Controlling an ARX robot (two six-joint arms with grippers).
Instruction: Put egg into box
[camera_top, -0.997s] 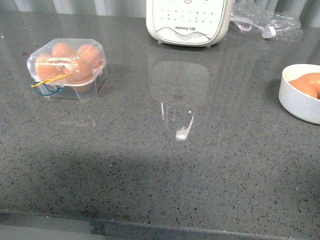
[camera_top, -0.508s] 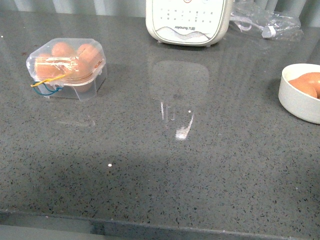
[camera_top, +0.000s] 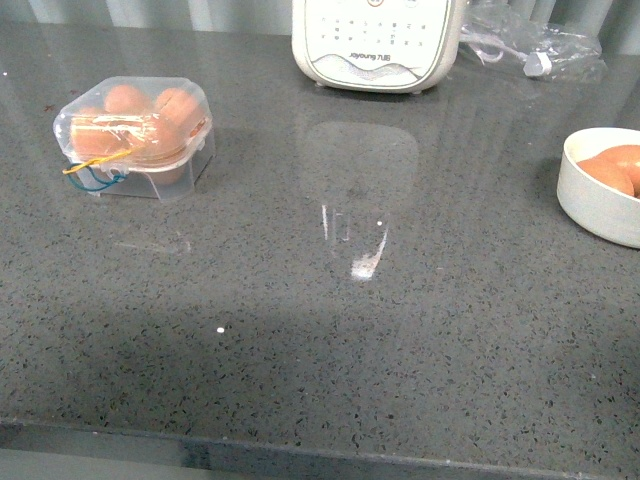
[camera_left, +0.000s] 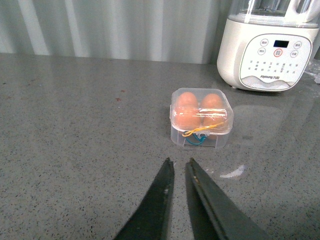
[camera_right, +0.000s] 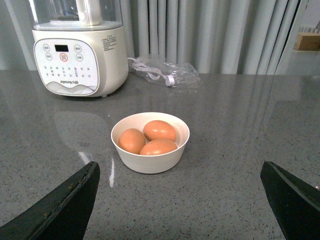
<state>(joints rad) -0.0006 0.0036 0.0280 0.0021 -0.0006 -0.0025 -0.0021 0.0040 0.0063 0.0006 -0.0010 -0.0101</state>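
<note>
- Sitting closed on the grey speckled table (camera_top: 330, 330) at the left, the small clear plastic egg box (camera_top: 135, 137) with yellow and blue elastic bands holds orange-brown eggs.
- Left gripper (camera_left: 178, 167): fingers nearly together, empty, pointing at the box, apart from it.
- White appliance (camera_top: 377, 42): at the back.
- Right gripper (camera_right: 180, 190): spread wide, empty, facing the round white bowl (camera_right: 150, 142) of three eggs (camera_right: 159, 130).

front: high, downward | wrists: low, forward | shared: box (camera_top: 133, 138), bowl (camera_top: 600, 203)
</note>
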